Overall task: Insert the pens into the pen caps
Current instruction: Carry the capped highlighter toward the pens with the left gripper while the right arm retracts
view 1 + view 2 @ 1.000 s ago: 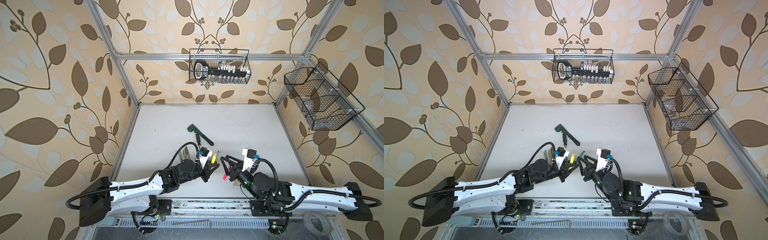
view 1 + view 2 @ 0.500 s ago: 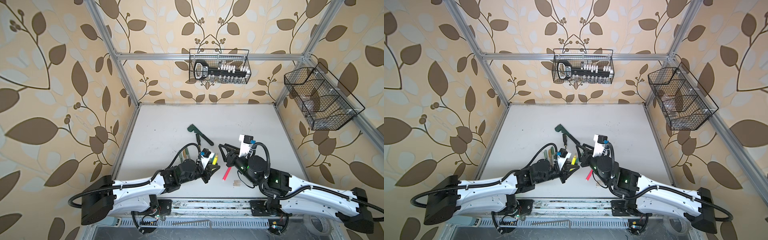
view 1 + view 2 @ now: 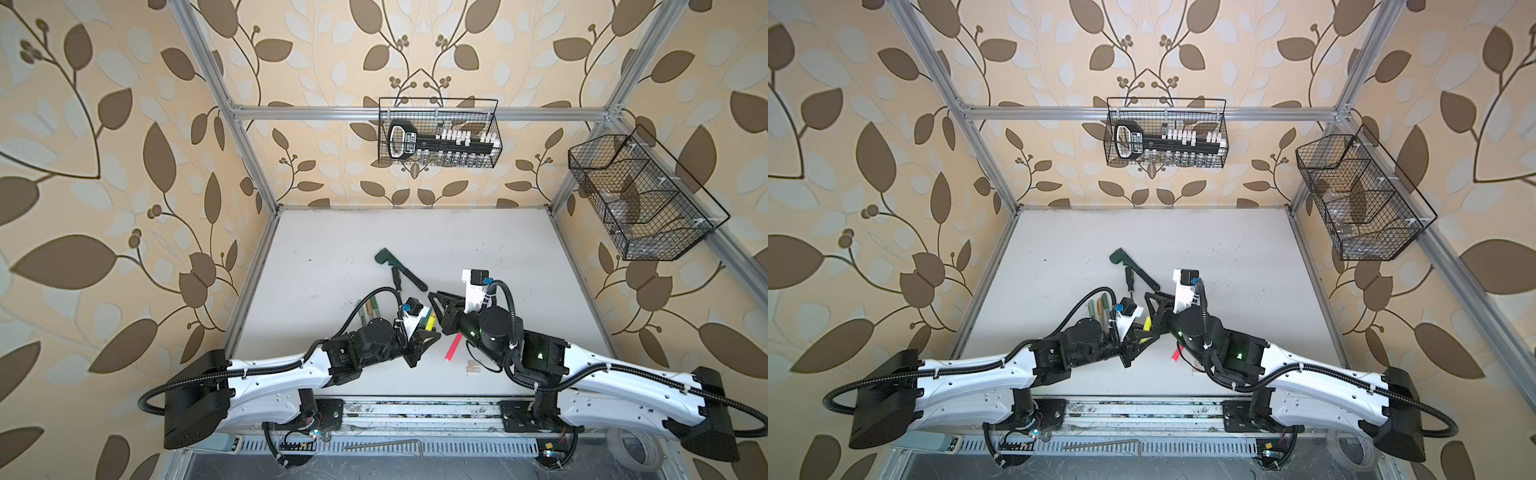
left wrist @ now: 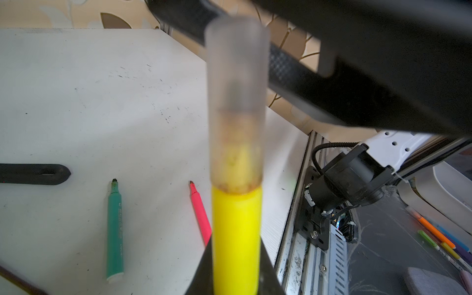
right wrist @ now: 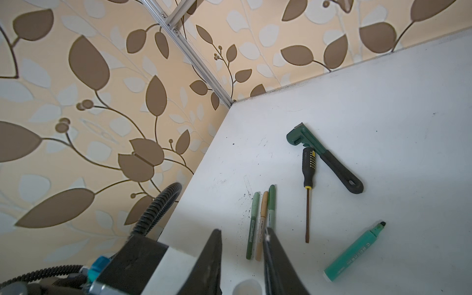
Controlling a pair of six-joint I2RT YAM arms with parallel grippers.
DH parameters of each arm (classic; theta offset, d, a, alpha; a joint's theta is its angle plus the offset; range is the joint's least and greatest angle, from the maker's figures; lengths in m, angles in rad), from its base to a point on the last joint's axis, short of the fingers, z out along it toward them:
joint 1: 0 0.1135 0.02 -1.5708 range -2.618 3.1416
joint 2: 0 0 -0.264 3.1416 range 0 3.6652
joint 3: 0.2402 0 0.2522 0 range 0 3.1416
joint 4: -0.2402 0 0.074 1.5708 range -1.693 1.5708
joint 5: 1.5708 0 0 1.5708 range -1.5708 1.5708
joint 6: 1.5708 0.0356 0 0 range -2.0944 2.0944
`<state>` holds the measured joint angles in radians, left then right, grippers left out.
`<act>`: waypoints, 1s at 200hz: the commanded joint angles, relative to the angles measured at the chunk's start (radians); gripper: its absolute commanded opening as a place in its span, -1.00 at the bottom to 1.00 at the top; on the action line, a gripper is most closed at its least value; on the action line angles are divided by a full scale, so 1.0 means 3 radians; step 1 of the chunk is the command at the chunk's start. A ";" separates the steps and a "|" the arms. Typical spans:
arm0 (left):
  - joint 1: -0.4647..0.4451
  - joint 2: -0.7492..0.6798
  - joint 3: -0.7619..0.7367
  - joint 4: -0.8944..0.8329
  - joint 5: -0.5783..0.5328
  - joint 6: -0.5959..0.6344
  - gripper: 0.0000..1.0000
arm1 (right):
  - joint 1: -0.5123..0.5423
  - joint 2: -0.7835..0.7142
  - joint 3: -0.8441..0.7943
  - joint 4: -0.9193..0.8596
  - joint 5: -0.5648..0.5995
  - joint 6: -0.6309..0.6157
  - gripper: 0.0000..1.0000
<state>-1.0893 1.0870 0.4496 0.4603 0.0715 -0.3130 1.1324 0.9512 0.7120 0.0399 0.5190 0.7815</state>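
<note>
My left gripper is shut on the bright yellow pen, low over the front middle of the table in both top views. A pale translucent pen cap sits over the pen's tip. My right gripper faces it from the right. Its jaws stand apart, with the cap's end deep between them. The neon pink pen and the teal pen lie uncapped on the table. Three slim capped pens lie side by side by the left arm.
A dark green wrench and a black-handled screwdriver lie just behind the grippers. Small beige caps lie by the right arm near the front edge. Wire baskets hang on the back wall and the right wall.
My right arm has swung from the front right, up and left to the yellow pen's tip, and its jaws have narrowed. The left gripper has stayed shut on the pen, almost still.
</note>
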 commanded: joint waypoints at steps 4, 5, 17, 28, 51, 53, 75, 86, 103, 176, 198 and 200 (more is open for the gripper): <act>0.0015 -0.0008 0.0153 0.0164 0.0051 0.0082 -1.00 | -0.0008 0.0039 0.0055 -0.0082 -0.0016 0.0028 -0.43; 0.0015 -0.0008 0.0153 0.0166 0.0050 0.0082 -1.00 | -0.0010 0.0037 0.0055 -0.0079 -0.0014 0.0028 -0.43; 0.0016 -0.0008 0.0156 0.0163 0.0039 0.0091 -1.00 | -0.0016 0.0054 0.0048 -0.0081 -0.0010 0.0037 -0.43; 0.0014 -0.0008 0.0156 0.0162 0.0032 0.0092 -1.00 | -0.0026 0.0074 0.0050 -0.0080 -0.0018 0.0039 -0.43; 0.0016 -0.0008 0.0158 0.0155 0.0035 0.0090 -1.00 | -0.0051 0.0101 0.0040 -0.0085 -0.0037 0.0049 -0.47; 0.0016 -0.0008 0.0157 0.0156 0.0034 0.0089 -1.00 | -0.0052 0.0099 0.0036 -0.0083 -0.0037 0.0055 -0.49; 0.0012 -0.0013 0.0149 0.0155 -0.0003 0.0094 -1.00 | -0.0057 0.0104 0.0015 -0.0072 -0.0061 0.0060 -0.79; 0.0013 -0.0018 0.0148 0.0157 -0.0040 0.0083 -1.00 | -0.0052 0.0098 -0.0008 -0.0084 -0.0076 0.0082 -0.93; 0.0014 -0.0043 0.0130 0.0163 -0.0092 0.0073 -1.00 | -0.0011 0.0086 -0.0123 -0.0031 -0.0066 0.0125 -1.00; 0.0020 -0.0336 0.0078 0.0020 -0.0631 0.0171 -1.00 | 0.0571 0.0136 -0.0610 0.0277 0.0306 0.0384 -1.00; 0.0025 -0.0533 0.0074 -0.0012 -0.0790 0.0254 -1.00 | 0.0780 0.0199 -0.0669 0.0358 0.0458 0.0465 -1.00; 0.0025 -0.0548 0.0073 -0.0004 -0.0808 0.0262 -1.00 | 0.0800 0.0203 -0.0670 0.0364 0.0466 0.0470 -1.00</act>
<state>-1.1145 1.0199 0.4351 0.2882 0.0414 -0.2428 1.2827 0.9779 0.5640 0.2119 0.6933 0.8783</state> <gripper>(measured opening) 0.166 0.110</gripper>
